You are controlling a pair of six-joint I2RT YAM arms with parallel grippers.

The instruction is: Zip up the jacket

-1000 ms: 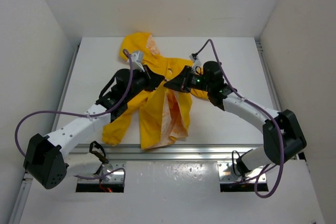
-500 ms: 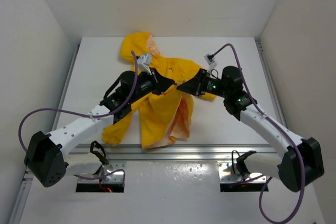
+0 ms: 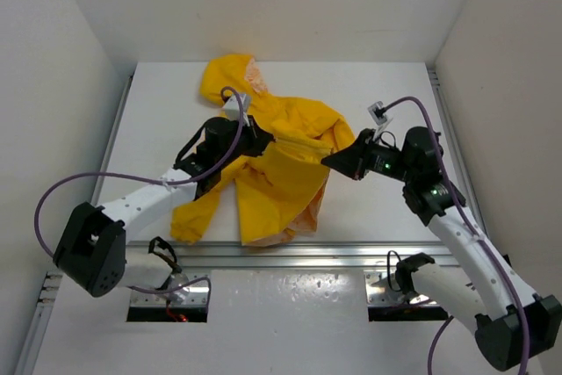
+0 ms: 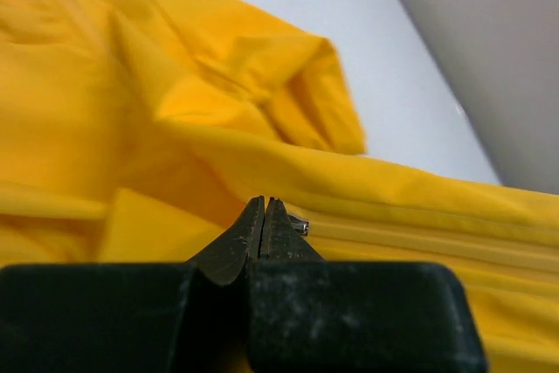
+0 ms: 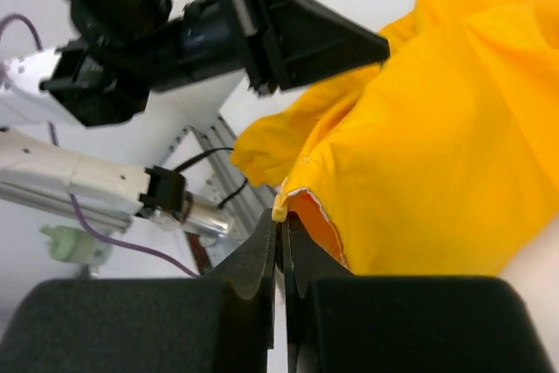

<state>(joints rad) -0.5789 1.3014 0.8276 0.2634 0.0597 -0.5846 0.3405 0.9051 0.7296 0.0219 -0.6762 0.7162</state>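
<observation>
The yellow jacket lies on the white table, hood toward the back. My left gripper is shut on the small metal zipper pull at the jacket's front; the zipper line runs off to the right in the left wrist view. My right gripper is shut on the yellow tab at the zipper's bottom end, at the hem corner, and holds the front stretched to the right. A little orange lining shows under the hem. The jacket front looks closed between the grippers.
The white table is boxed in by white walls at the back and sides. An aluminium rail runs along the near edge. The left arm's gripper shows in the right wrist view. Purple cables loop off both arms.
My right gripper has pulled the hem corner right and toward the near edge, away from the left gripper. The front has drawn together and now covers most of the patterned lining.
</observation>
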